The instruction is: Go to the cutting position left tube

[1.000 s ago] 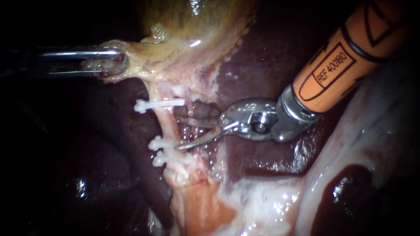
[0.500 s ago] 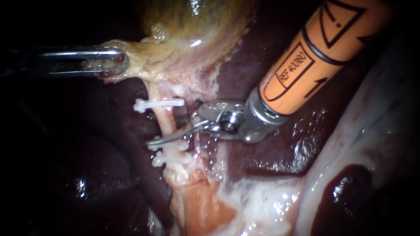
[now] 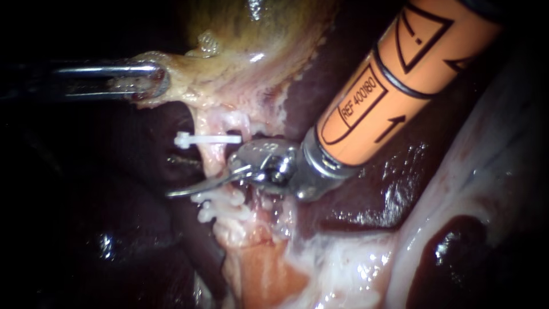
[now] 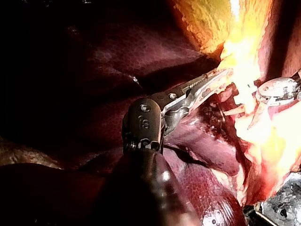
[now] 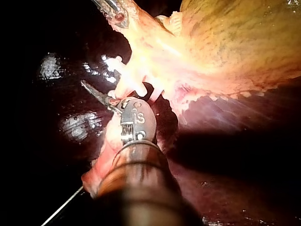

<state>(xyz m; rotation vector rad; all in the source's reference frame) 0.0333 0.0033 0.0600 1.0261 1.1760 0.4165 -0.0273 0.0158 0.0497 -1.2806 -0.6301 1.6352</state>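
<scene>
A pale tube [image 3: 213,155] runs down from the yellow gallbladder [image 3: 251,40]. It carries one white clip [image 3: 207,138] above and two more clips [image 3: 216,207] lower down. My right instrument [image 3: 174,182], on an orange shaft, comes in from the upper right with its blades open. One thin blade lies across the front of the tube, between the upper clip and the lower pair; the other blade is mostly hidden behind the tube. My left instrument [image 3: 153,83] holds its jaws shut on the pale edge of the gallbladder, stretching it to the left. The left wrist view shows the same grip of my left instrument [image 4: 214,81].
Dark red liver [image 3: 354,194] lies behind and to the right of the tube. Pale wet tissue [image 3: 457,189] rises at the right edge. Orange-pink tissue [image 3: 263,269] sits below the lower clips. The area left of the tube is dark.
My right instrument has moved left; its blade tip, first right of the tube, now reaches across and past it. The left instrument and the clips have held still.
</scene>
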